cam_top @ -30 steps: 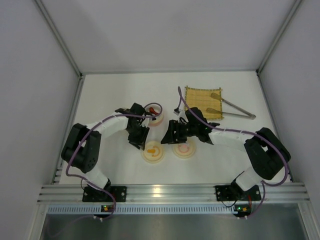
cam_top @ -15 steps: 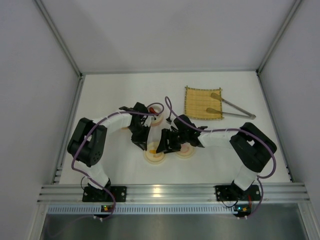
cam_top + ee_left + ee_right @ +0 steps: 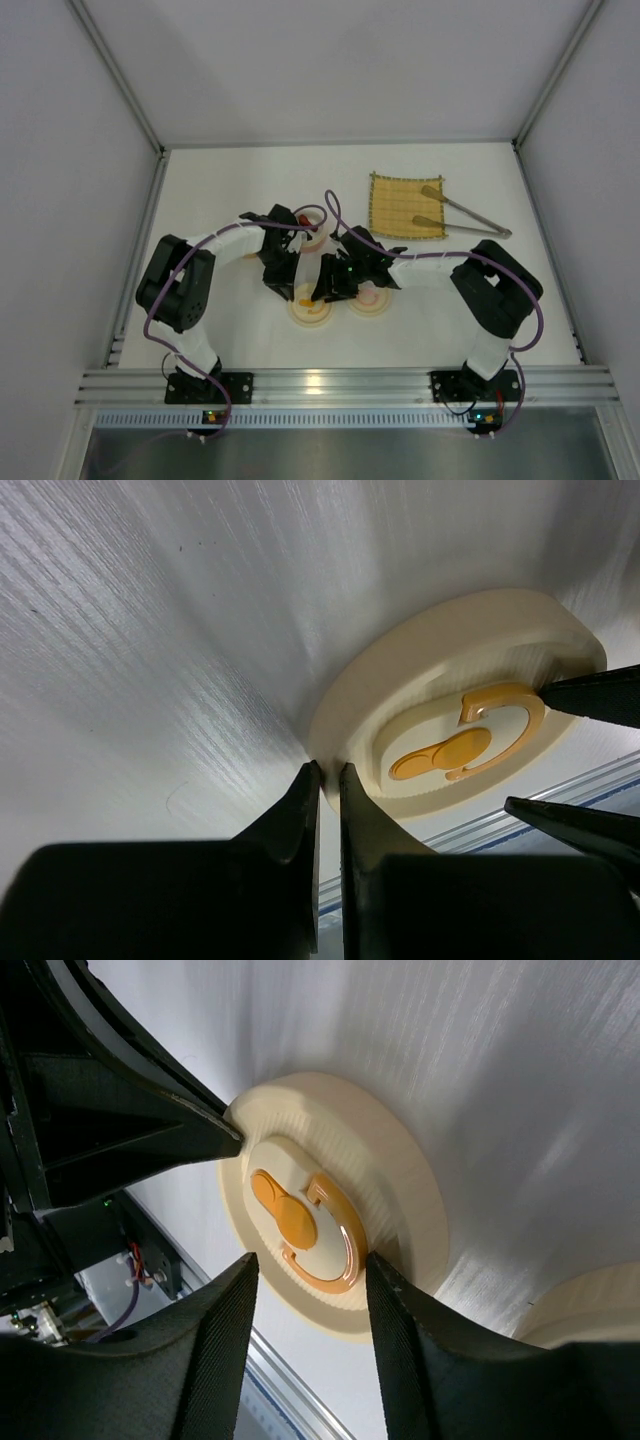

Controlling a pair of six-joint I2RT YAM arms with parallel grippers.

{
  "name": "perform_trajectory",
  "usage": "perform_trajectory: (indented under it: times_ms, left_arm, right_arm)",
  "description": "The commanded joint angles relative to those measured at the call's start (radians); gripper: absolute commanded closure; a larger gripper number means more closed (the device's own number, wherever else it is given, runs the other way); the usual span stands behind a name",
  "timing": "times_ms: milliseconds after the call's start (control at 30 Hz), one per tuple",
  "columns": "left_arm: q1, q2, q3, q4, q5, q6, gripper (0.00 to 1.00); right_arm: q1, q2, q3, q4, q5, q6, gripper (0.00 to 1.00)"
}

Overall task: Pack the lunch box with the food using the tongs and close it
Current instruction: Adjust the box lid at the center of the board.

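Note:
A cream round lid with an orange mark (image 3: 308,312) lies flat near the table's front, also plain in both wrist views (image 3: 470,745) (image 3: 310,1215). My left gripper (image 3: 290,288) (image 3: 328,769) is shut, its tips touching the lid's rim. My right gripper (image 3: 320,292) (image 3: 311,1260) is open, its fingers (image 3: 400,1320) astride the lid's raised centre; one touches the orange ring. A cream bowl of the lunch box (image 3: 314,238) behind the left arm holds a red piece of food (image 3: 303,218). The tongs (image 3: 470,218) lie at the back right, half on a yellow mat (image 3: 400,205).
A second cream lid with a pink mark (image 3: 372,299) lies just right of the orange one, under the right wrist. Both arms meet close together over the lids. White walls enclose the table; a metal rail (image 3: 340,384) runs along the front.
My right gripper came down to the orange lid and narrowed. My left gripper shut and came down onto that lid's rim.

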Motion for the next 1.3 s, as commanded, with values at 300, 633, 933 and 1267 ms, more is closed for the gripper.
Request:
perform_trajectory:
  times_ms: [300,633,933,1267]
  left_arm:
    - [-0.002,0.056,0.008,0.044,-0.068,-0.013,1.0]
    - [-0.002,0.056,0.001,0.049,-0.062,-0.015,1.0]
    - [0.003,0.01,-0.006,0.061,-0.08,-0.006,1.0]
    - [0.017,-0.297,-0.06,0.159,-0.068,-0.001,0.41]
  right_arm:
    - [0.027,-0.011,0.044,0.129,-0.229,0.042,0.66]
    - [0.028,-0.01,0.084,0.136,-0.258,0.039,0.68]
    - [0.013,-0.054,0.116,0.046,-0.246,-0.041,0.66]
    - [-0.103,-0.388,0.179,-0.335,-0.229,-0.536,0.48]
